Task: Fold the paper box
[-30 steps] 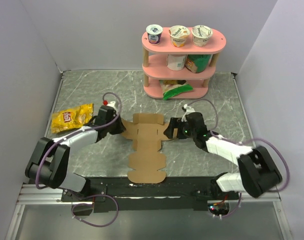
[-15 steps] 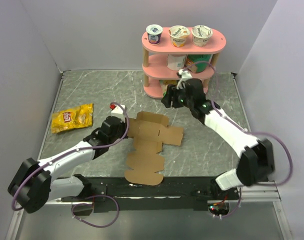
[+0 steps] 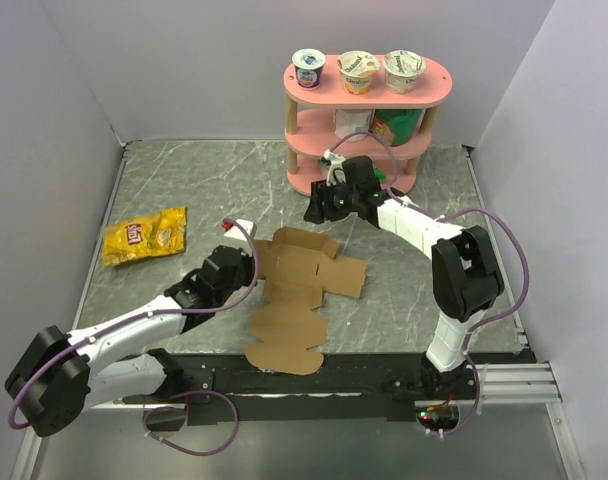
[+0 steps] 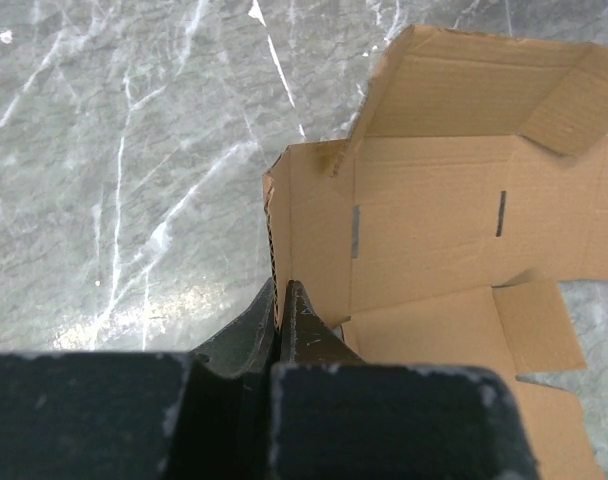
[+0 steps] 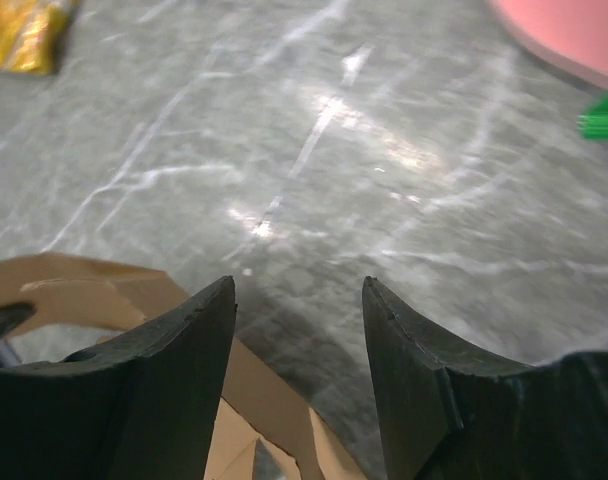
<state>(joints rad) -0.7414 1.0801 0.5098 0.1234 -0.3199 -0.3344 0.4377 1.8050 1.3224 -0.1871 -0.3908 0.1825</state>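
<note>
The paper box (image 3: 306,288) is a flat brown cardboard cut-out lying mid-table, with its far flaps tilted up. My left gripper (image 3: 251,272) is at its left side, shut on the raised left flap. In the left wrist view the corrugated edge of the paper box (image 4: 434,220) runs straight between the closed fingertips of the left gripper (image 4: 281,292). My right gripper (image 3: 312,213) hovers behind the box's far edge, in front of the shelf, open and holding nothing. The right wrist view shows the right gripper (image 5: 297,285) over bare table, with the paper box (image 5: 269,395) low between its fingers.
A pink three-tier shelf (image 3: 369,112) stands at the back right with three yogurt cups on top and more items below. A yellow snack bag (image 3: 144,236) lies at the left. A green packet (image 5: 604,115) pokes out by the shelf base (image 5: 574,30).
The right gripper let go of the box's right flap, rose back toward the shelf, then swung left, its jaws narrowing. The left gripper kept its hold and rose a little, turning the box slightly.
</note>
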